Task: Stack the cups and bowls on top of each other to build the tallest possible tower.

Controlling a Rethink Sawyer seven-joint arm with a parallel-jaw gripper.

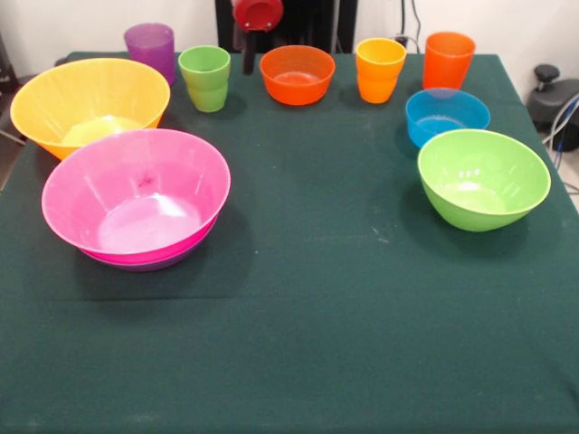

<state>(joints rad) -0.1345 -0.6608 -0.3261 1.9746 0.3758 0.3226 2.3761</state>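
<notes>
The bowls and cups stand apart on the green table. The pink bowl sits nested in the purple bowl, of which only a rim edge shows; this is the only pile in view. The yellow bowl is just behind it. The light green bowl and the blue bowl are at the right. Along the back stand the purple cup, the light green cup, the orange bowl, the yellow-orange cup and the orange cup. My gripper hangs at the top edge, between the light green cup and the orange bowl, holding nothing.
The table is covered in dark green cloth. The robot's black pedestal stands behind the back row. A black device with cables sits off the table's right edge.
</notes>
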